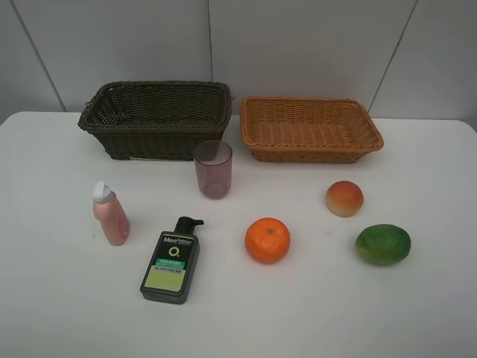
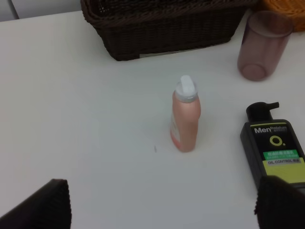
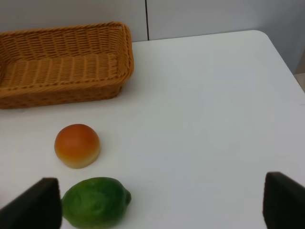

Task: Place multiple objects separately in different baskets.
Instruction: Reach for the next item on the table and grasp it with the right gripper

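Exterior high, read from the table's [image 1: 59, 313] middle, had the pink bottle [image 1: 112, 218] upright at nine o'clock, the dark brown basket [image 1: 149, 140] at ten, the pump bottle [image 1: 171, 262] flat at seven, the mauve cup [image 1: 213, 170] near the middle, the orange [image 1: 267, 240] at five, the tan basket [image 1: 313, 154] at two, the peach [image 1: 344, 199] at three and the green fruit [image 1: 383, 245] at four. The left gripper [image 2: 162, 205] stood with jaws wide apart, gripping nothing, high above the table, well short of the pink bottle; the right gripper [image 3: 162, 205], jaws also apart, was likewise high up, well short of the green fruit.
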Tool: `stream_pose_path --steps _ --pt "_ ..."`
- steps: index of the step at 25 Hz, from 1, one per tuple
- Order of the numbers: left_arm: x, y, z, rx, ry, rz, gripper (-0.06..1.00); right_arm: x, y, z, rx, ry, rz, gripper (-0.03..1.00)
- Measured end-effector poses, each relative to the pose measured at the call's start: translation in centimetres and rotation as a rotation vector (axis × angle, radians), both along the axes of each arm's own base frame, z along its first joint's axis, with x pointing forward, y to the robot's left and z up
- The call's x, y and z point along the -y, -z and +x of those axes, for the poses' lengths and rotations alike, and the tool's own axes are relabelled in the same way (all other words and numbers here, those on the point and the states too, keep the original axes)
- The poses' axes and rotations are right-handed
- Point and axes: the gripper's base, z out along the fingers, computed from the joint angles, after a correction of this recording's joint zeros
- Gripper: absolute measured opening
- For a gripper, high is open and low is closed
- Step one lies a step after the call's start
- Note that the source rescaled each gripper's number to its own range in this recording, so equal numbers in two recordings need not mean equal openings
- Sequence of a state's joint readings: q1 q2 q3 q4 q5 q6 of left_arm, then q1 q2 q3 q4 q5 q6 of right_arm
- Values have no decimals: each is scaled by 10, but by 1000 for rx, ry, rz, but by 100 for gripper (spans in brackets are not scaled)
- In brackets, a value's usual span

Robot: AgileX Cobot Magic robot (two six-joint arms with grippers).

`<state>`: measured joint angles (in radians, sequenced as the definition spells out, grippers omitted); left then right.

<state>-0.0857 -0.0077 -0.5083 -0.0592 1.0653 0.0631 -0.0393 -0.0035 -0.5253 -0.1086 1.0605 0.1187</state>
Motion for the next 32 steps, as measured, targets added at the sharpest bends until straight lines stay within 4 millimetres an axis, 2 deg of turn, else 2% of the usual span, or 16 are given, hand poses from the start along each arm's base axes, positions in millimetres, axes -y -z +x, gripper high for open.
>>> stream_pose_path --steps 17,20,22,26,29,32 --pt "0 0 0 0 0 0 100 -1 0 0 0 -12 12 75" --pt "0 0 0 0 0 0 100 -5 -4 6 -28 -37 51 75" --pt "0 0 0 1 0 0 100 -6 -14 14 -61 -50 73 75" --pt "0 0 0 1 0 0 100 -6 -37 44 -174 -55 95 75" --pt "0 0 0 1 0 0 100 -6 -50 80 -259 -54 106 75" --pt "0 0 0 1 0 0 100 -4 -48 123 -387 -48 114 75"
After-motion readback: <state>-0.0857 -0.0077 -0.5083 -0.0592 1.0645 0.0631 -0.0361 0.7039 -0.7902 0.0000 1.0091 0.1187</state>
